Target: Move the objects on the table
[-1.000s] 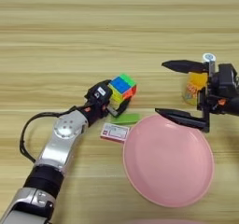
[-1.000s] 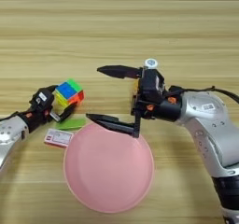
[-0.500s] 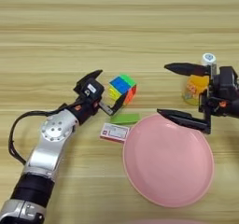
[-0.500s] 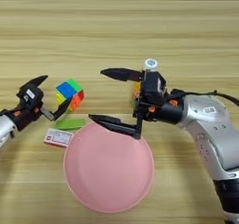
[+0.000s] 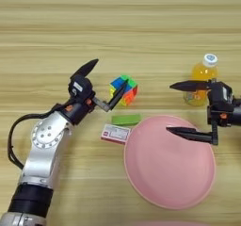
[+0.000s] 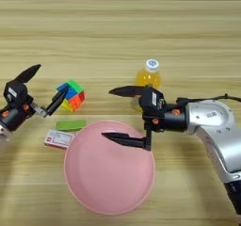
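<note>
My left end effector [image 5: 106, 82] is spread wide just left of the puzzle cube [image 5: 124, 89], grasping nothing. My right end effector [image 6: 118, 114] gapes too, 1 finger over the pink plate [image 6: 109, 167], the orange-drink bottle [image 6: 148, 80] standing behind it on the worktop [image 5: 120, 27].

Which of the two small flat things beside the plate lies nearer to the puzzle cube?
The green block. It lies just below the puzzle cube, while the red-and-white card lies lower still, by the pink plate's left rim.
</note>
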Controlling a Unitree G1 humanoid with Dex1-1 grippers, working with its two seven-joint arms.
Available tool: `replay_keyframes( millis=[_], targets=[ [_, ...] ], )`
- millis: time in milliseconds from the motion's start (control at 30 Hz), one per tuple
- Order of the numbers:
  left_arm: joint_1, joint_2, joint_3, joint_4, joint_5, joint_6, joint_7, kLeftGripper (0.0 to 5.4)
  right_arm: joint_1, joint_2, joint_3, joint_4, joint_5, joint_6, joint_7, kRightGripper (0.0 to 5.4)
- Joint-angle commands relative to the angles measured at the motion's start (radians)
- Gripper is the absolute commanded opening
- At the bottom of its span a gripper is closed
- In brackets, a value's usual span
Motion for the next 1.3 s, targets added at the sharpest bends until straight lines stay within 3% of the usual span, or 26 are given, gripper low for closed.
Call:
replay_keyframes(
  millis=[33, 533, 900, 1300],
  targets=[
    [0.016, -0.013, -0.005, -0.008, -0.002, -0.015, 0.005, 5.39, 0.000, -0.061, 0.040, 0.025, -0.062, -0.029, 0.052, 5.40],
    [0.014, -0.027, 0.004, 0.008, 0.001, -0.026, 0.010, 5.39, -0.017, -0.131, 0.158, 0.105, -0.220, -0.082, 0.137, 5.40],
    [0.014, -0.032, 0.001, 0.009, 0.001, -0.030, 0.012, 5.39, -0.024, -0.146, 0.231, 0.156, -0.302, -0.110, 0.184, 5.40],
    [0.013, -0.048, -0.007, 0.011, 0.005, -0.035, 0.020, 5.39, -0.034, -0.151, 0.266, 0.206, -0.387, -0.113, 0.171, 5.40]
  ],
)
